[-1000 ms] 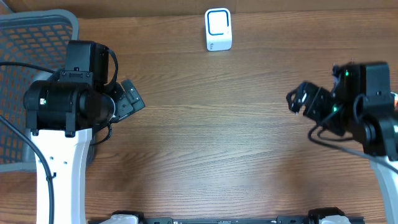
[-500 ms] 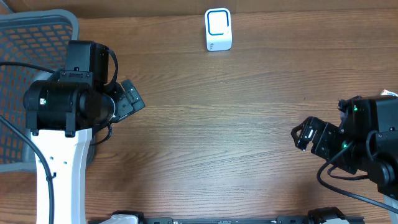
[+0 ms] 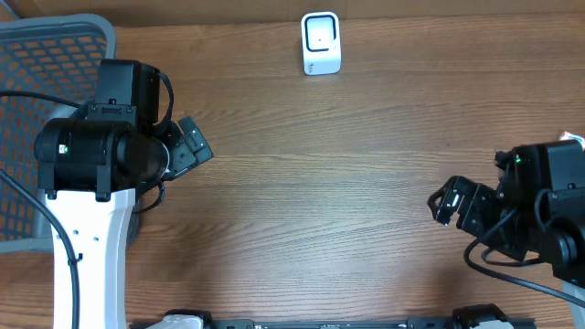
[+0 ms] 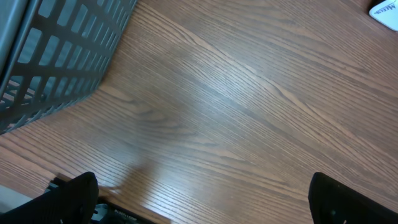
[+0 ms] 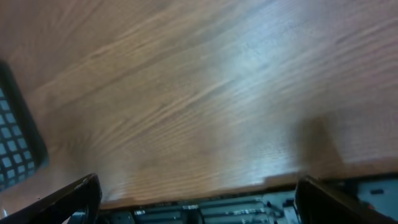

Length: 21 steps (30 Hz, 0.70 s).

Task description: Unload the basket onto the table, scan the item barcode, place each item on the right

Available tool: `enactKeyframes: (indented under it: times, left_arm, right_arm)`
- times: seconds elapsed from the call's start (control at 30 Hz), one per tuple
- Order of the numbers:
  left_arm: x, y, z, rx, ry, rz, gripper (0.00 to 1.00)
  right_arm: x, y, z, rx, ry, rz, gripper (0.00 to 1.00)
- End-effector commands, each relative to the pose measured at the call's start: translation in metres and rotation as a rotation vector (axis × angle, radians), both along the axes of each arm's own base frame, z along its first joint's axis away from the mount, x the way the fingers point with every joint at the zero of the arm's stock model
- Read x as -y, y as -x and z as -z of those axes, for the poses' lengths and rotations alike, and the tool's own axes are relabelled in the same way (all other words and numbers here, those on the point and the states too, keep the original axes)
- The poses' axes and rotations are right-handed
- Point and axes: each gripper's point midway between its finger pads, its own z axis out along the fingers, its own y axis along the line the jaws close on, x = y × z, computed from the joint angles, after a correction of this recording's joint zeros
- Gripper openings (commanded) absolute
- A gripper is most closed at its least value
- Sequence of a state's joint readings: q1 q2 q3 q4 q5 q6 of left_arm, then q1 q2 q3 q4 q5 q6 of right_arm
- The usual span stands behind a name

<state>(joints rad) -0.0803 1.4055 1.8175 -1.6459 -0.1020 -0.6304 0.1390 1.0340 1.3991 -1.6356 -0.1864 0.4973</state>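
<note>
The item shows only in part at the right edge of the overhead view, behind the right arm, and its barcode can't be made out. A small white scanner (image 3: pixel 321 43) with a blue-rimmed window stands at the table's far edge; its corner (image 4: pixel 385 9) shows in the left wrist view. My left gripper (image 3: pixel 192 146) hovers beside the basket, open, with only bare wood between its fingers (image 4: pixel 74 199). My right gripper (image 3: pixel 445 201) is at the right side, pointing left, open and empty, its fingertips (image 5: pixel 68 202) wide apart over the table's front edge.
A grey mesh basket (image 3: pixel 37 82) fills the far left corner, and its wall (image 4: pixel 62 50) shows in the left wrist view. The right wrist view catches the basket (image 5: pixel 15 143) at its left edge. The wooden table (image 3: pixel 311 183) lies between the arms.
The right arm has swung from mid-right toward the front of the table, mostly in the first half second. The left arm has not moved.
</note>
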Motion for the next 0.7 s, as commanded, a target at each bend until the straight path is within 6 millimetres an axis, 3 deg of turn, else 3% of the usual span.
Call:
enactKeyframes:
  times: [0.0, 0.13, 0.27, 0.43, 0.67]
  left_arm:
    - [-0.004, 0.000, 0.001, -0.001, -0.005, -0.029, 1.00]
    - [-0.004, 0.000, 0.001, -0.001, -0.005, -0.029, 0.99]
    - [-0.004, 0.000, 0.001, -0.001, -0.005, -0.029, 1.00]
    - [-0.004, 0.000, 0.001, -0.001, -0.005, -0.029, 0.99]
    - [-0.004, 0.000, 0.001, -0.001, -0.005, -0.029, 1.00]
  right_arm:
    - [0.006, 0.002, 0.003, -0.006, 0.041, 0.009, 1.00]
    - [0.017, -0.010, 0.002, 0.039, 0.106, 0.032, 1.00]
    - [0.015, -0.030, -0.001, 0.122, 0.130, -0.047, 1.00]
    - [0.011, -0.051, 0.000, 0.307, 0.168, -0.168, 1.00]
    - [0.007, -0.068, 0.007, 0.606, 0.159, -0.165, 1.00]
